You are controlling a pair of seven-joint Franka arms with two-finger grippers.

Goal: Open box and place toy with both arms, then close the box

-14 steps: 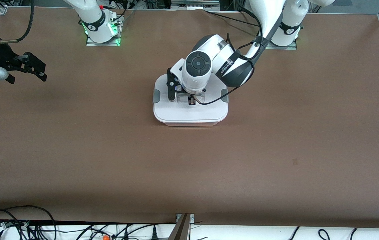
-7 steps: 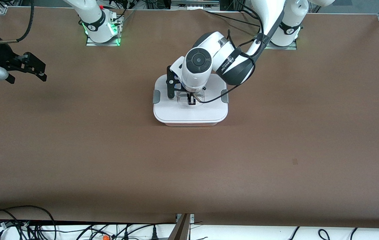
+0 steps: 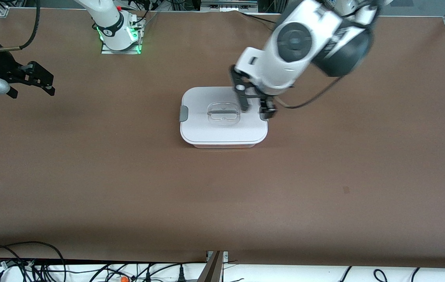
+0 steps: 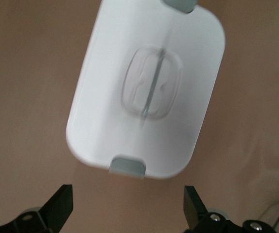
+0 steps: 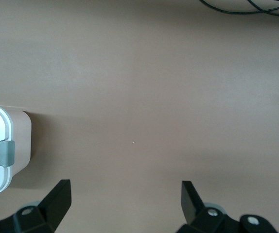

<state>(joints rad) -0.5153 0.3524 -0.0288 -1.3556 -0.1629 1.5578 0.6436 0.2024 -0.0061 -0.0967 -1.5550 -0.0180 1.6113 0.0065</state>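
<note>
The box [image 3: 222,131] stands in the middle of the table with its flat white lid on, grey side clips [image 3: 183,113] and clear centre handle [image 3: 223,112]. It also shows in the left wrist view [image 4: 105,97] and, partly, in the right wrist view [image 5: 3,145]. My left gripper [image 3: 255,105] is open and empty, up in the air over the box's end toward the left arm. My right gripper [image 3: 38,80] is open and empty, waiting over the table's right-arm end. The toy is out of view.
The brown table [image 3: 222,196] stretches wide around the box. Cables [image 3: 18,262] lie along the table edge nearest the front camera. The arm bases [image 3: 118,35] stand at the farthest edge.
My left gripper has let go of the lid handle, risen and swung toward the left arm's end of the box, opening wide. The lid stays on. The right arm has not moved.
</note>
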